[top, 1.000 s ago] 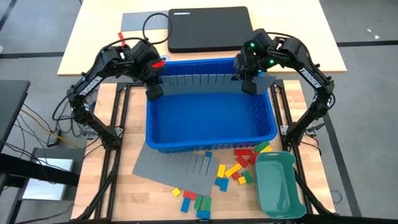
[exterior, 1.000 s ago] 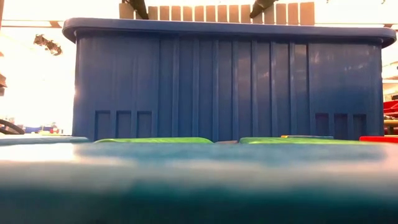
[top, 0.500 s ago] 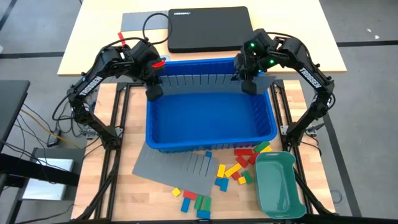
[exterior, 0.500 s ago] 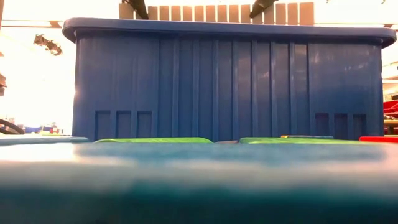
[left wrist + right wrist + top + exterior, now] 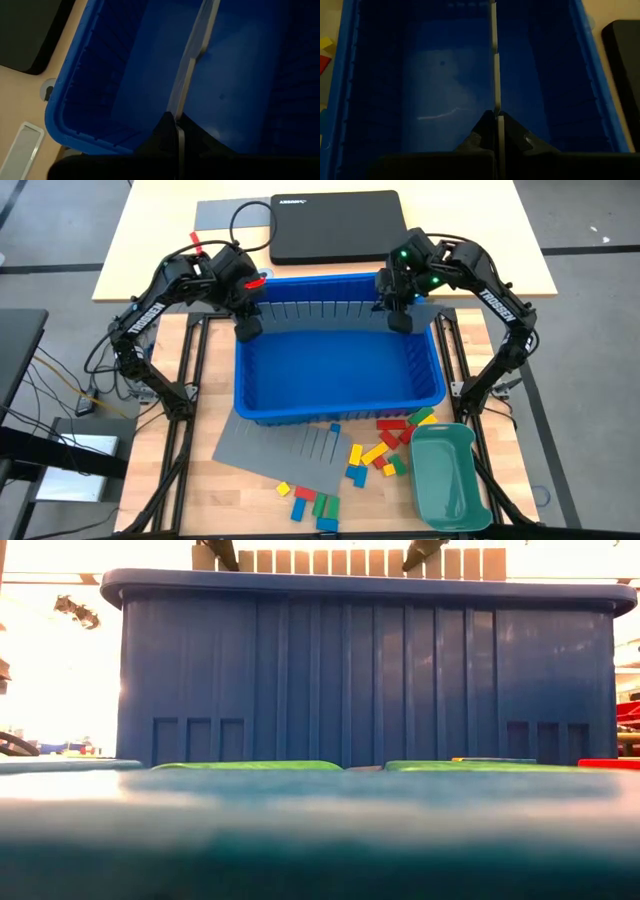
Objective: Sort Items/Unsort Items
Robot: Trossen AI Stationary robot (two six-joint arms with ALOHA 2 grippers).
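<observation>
The items (image 5: pixel 385 452) are small red, yellow, green and blue blocks lying loose on the table in front of the blue bin (image 5: pixel 340 395); a second cluster (image 5: pixel 315 502) lies nearer the front edge. A grey slotted divider sheet (image 5: pixel 335 313) stands on edge along the bin's far side. Its toothed top (image 5: pixel 350 560) pokes above the rim. My left gripper (image 5: pixel 247 328) is shut on its left end and my right gripper (image 5: pixel 400 320) on its right end. My left gripper (image 5: pixel 176 124) pinches the divider's left end (image 5: pixel 174 106) between its two fingers, one on each face. It comes slanting down from the bin's far left. The sheet runs away from the fingers edge-on, upright inside the bin. My right gripper (image 5: pixel 496 119) pinches the divider's right end (image 5: pixel 495 102) between its two fingers, one on each face. It comes slanting down from the bin's far right. The sheet stands upright and straight inside the bin, its top above the rim.
A second grey slotted sheet (image 5: pixel 275 445) lies flat on the table, partly under the bin's near wall. A teal tray (image 5: pixel 447 477) sits at the near right. A shut black laptop (image 5: pixel 338 225) and a dark pad (image 5: pixel 230 217) lie on the far table.
</observation>
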